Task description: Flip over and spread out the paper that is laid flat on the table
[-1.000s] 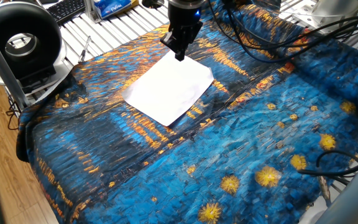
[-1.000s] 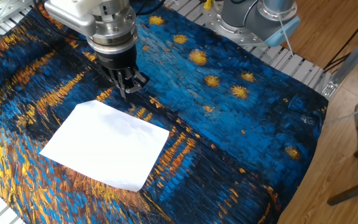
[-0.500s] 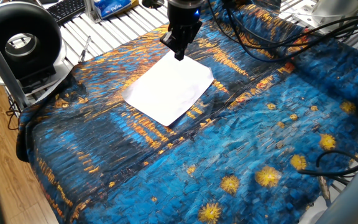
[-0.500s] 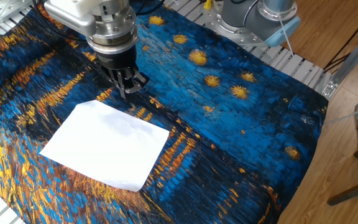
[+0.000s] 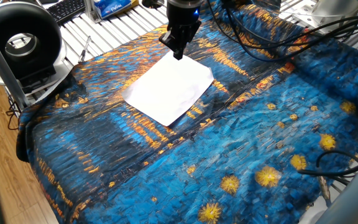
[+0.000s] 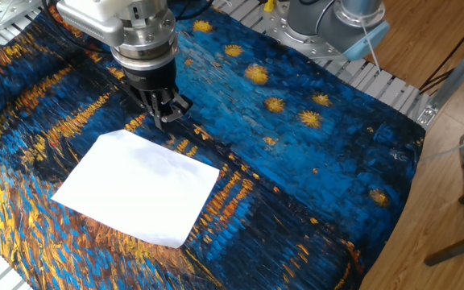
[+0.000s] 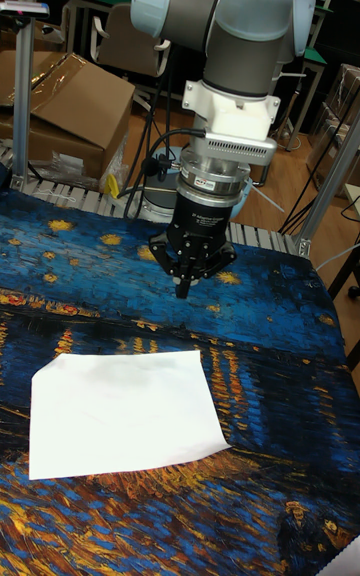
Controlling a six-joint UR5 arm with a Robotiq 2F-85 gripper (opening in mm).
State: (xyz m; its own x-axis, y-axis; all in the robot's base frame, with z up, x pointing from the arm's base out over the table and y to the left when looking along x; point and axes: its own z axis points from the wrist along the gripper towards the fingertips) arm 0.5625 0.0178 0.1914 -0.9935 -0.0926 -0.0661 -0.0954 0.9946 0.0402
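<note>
The paper (image 5: 169,90) lies flat and white on the table (image 5: 260,124), which is draped in a blue cloth with orange streaks and yellow stars. The sheet (image 6: 139,189) looks spread out, with one edge slightly lifted near the gripper. My gripper (image 5: 179,56) hangs well above the cloth beside the paper's far edge, pointing straight down. Its fingertips are pressed together with nothing between them. In the other fixed view the gripper (image 6: 164,122) stands just past the sheet's top corner. The tall fixed view shows the gripper (image 7: 183,289) well above the paper (image 7: 125,411).
A black ring-shaped device (image 5: 20,40) and a keyboard (image 5: 67,9) sit on the white slatted surface at the left. Black cables (image 5: 260,31) trail over the cloth behind the arm. The robot base (image 6: 337,20) stands at the table's far side. A cardboard box (image 7: 60,106) lies behind.
The gripper has kept its height, staying beside the paper's edge. The paper has not moved.
</note>
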